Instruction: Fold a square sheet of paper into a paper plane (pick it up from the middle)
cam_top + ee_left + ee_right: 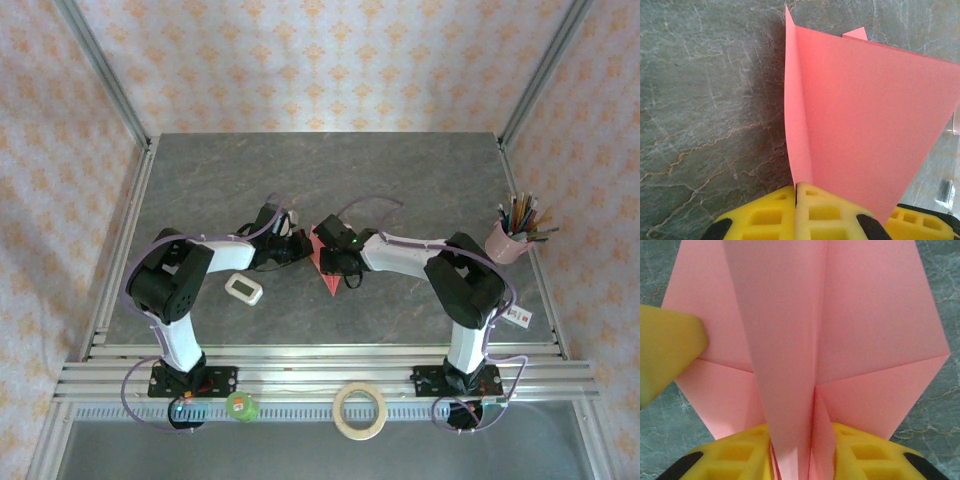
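From above, the pink-red paper [323, 268] is lying at the middle of the grey table [400, 180], showing as a red triangle with its tip pointing toward the arm bases. The left gripper [304, 246] is reaching in at the paper's left edge and the right gripper [328, 256] is sitting over its right part, hiding much of it. A small white gadget [243, 288] is resting to the left of the paper and a little nearer the bases. A pink cup of pens [508, 240] is standing well off to the paper's right.

In the left wrist view, the left gripper [796, 192] is pinching with its yellow fingers [765, 215] pressed together, and a raised fold of the paper [865, 115] is running down into the seam between them. The rest of the sheet is spreading away to the right as one broad flat panel.

In the right wrist view, the right gripper [800, 442] is standing narrowly apart, and the paper's [790, 315] upright centre fold is passing down between its two fingers [865, 450], not gripped there. Two flat wings are fanning out on either side of that fold. A yellow fingertip [667, 347] of the left gripper is touching the paper's left wing.
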